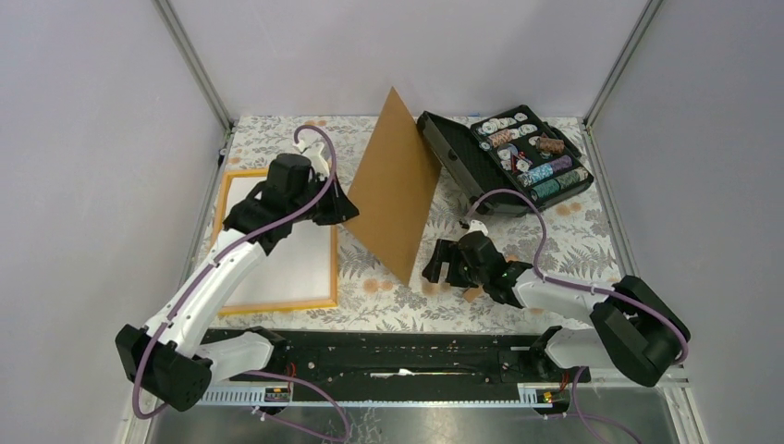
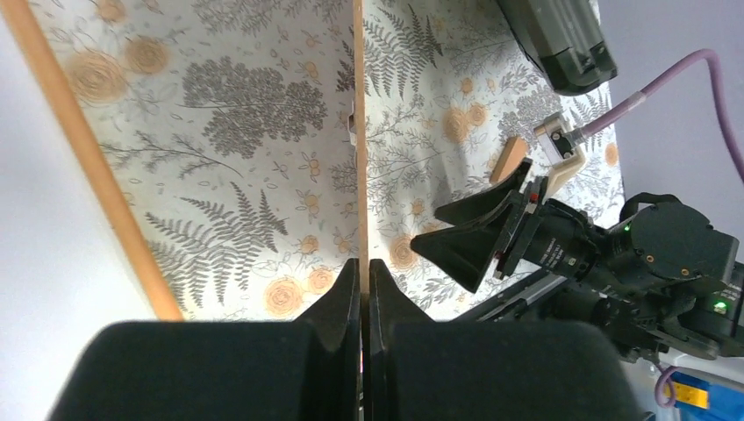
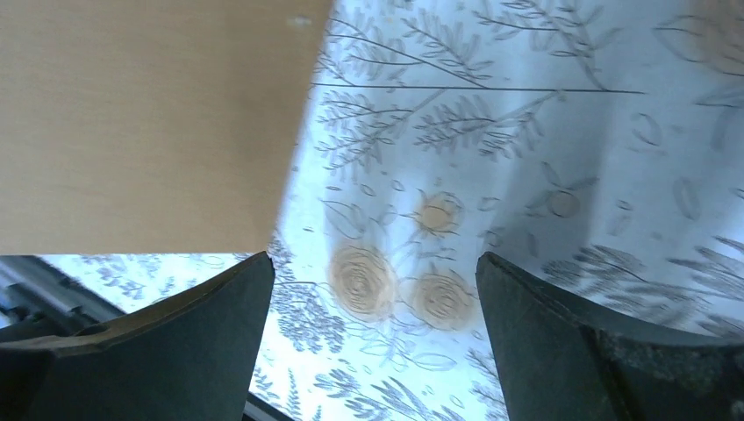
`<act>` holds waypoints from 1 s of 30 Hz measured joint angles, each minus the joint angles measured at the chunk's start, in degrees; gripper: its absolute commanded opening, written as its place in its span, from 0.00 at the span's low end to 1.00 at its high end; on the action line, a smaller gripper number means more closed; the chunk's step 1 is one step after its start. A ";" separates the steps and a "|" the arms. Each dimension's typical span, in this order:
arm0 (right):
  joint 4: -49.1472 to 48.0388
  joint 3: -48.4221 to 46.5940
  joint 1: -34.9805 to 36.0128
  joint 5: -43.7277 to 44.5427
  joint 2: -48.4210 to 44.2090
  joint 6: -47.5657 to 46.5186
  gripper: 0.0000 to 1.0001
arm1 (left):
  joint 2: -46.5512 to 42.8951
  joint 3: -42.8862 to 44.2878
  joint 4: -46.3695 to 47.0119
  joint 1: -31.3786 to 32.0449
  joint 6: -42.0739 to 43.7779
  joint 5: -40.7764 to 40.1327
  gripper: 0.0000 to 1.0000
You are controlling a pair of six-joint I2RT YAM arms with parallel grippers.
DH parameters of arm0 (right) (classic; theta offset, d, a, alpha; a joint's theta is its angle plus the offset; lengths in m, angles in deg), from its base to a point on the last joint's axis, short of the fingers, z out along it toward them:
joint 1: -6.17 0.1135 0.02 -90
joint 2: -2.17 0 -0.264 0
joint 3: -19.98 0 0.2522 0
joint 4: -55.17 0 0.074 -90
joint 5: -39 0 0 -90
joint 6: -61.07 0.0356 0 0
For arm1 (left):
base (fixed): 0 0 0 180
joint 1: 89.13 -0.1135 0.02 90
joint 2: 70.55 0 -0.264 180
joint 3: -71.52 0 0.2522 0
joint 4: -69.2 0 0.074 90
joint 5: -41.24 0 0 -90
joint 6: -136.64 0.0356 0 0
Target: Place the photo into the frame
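- The left gripper [image 1: 344,211] is pinched tight on the left edge of a thin brown rectangular backing board [image 1: 396,185]. It holds the board tilted up on edge over the floral tablecloth [image 1: 388,301].
- In the left wrist view its fingers [image 2: 338,303] close on the board, which shows there as a thin line.
- From overhead, the board's long axis runs roughly 12 to 6 o'clock.
- The orange-yellow thin-bordered rectangular picture frame [image 1: 287,304] lies flat at about 8 o'clock from the left gripper, close by.
- The photo [image 1: 300,254], a large rectangular paper print, looks to be the white sheet inside the frame. It lies plain side up, so its picture side cannot be seen.
- The right gripper [image 1: 446,270] has its jaws spread wide and holds nothing. It sits just beside the board's lower corner, at about 5 o'clock from the board's middle.
- The left arm is nearer the frame, so swinging the board toward 8 o'clock would probably fall to it.
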 measured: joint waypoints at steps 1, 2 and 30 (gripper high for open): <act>1.75 -0.13 0.00 1.22 -0.83 -0.74 0.96 | -0.04 1.33 -1.33 0.00 1.16 -0.66 0.00; 3.06 -0.22 0.00 1.97 -1.49 -1.22 0.97 | -0.17 2.82 -2.80 0.00 2.19 -1.42 0.00; 28.52 -44.17 1.75 6.47 3.80 24.02 1.00 | -8.35 14.36 -14.95 9.05 20.04 -13.86 0.00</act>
